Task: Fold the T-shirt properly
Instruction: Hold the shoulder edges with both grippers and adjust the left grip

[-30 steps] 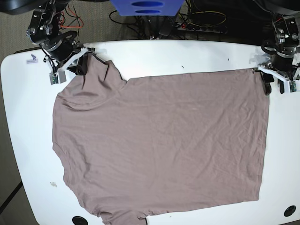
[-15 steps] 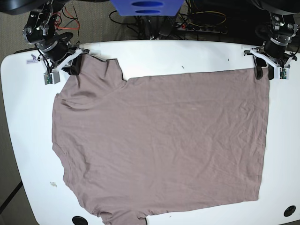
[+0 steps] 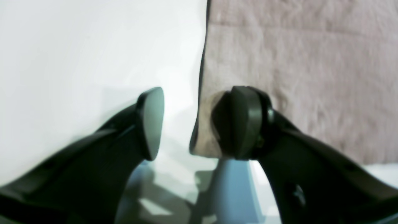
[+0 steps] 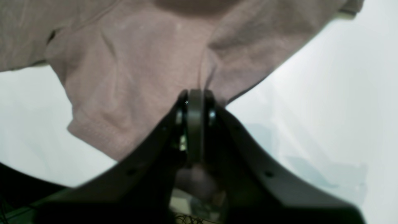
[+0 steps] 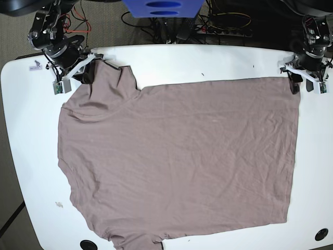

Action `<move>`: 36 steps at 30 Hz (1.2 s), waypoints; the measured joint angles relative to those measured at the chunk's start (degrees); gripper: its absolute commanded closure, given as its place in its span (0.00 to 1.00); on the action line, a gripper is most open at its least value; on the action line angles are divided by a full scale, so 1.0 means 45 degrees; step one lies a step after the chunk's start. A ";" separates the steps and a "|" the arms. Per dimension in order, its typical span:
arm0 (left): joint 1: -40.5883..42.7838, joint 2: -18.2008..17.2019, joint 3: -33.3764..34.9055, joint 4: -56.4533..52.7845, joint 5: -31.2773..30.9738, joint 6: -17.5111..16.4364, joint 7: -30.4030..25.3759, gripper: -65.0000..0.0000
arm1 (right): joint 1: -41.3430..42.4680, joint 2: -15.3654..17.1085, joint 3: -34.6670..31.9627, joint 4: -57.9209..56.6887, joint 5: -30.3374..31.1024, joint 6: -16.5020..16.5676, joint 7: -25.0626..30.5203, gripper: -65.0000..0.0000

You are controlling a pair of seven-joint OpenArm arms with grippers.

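One plain taupe-brown short-sleeved T-shirt of thin, wrinkled fabric (image 5: 177,161) lay spread flat across the white tabletop (image 5: 21,135), filling most of the base view from left to right, with its hem along the right side of the frame and a sleeve reaching toward the upper left. No fold had been made in it, so by the look of things the task was only at its start: corners being taken, every fold left to do.

Two arms were at work. The right gripper (image 4: 195,102), in the upper left of the base view, was clamped tight on a pinch of the sleeve fabric, the cloth puckering where the jaws met. The left gripper (image 3: 199,123), in the upper right of the base view, had its jaws apart, straddling the hem corner: one pad rested over the cloth, the other over bare table, and nothing was gripped.
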 measured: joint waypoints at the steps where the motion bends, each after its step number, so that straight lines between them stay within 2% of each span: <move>1: -0.0073 -0.0010 0.0000 -0.0078 0.0015 0.0000 0.0000 0.49 | 0.0000 -0.0005 0.0000 -0.0005 -0.0005 0.0000 0.0019 1.00; 13: -0.0369 -0.0015 -0.0034 -0.0617 -0.0121 -0.0398 -0.0204 0.55 | 0.0029 -0.0005 0.0005 0.0000 -0.0005 0.0005 -0.0039 1.00; 20: -0.0287 -0.0005 -0.0146 -0.0534 -0.0117 -0.0869 -0.0126 0.55 | 0.0029 -0.0005 0.0010 0.0000 -0.0015 0.0000 -0.0039 1.00; 27: -0.0204 0.0029 -0.0029 -0.0253 -0.0126 -0.0821 0.0136 0.59 | 0.0034 -0.0010 0.0005 -0.0005 -0.0029 0.0000 -0.0039 1.00; 31: -0.0228 0.0029 0.0121 -0.0146 -0.0126 -0.0729 0.0291 0.66 | 0.0034 -0.0029 -0.0019 -0.0005 -0.0053 0.0000 -0.0029 1.00; 33: -0.0223 0.0029 0.0204 -0.0112 -0.0121 -0.0665 0.0291 0.85 | 0.0034 -0.0024 -0.0034 -0.0005 -0.0053 0.0000 -0.0029 1.00; 36: -0.0214 -0.0005 0.0364 -0.0107 -0.0117 -0.0525 0.0204 0.95 | 0.0034 -0.0044 -0.0029 0.0000 -0.0053 0.0000 -0.0029 1.00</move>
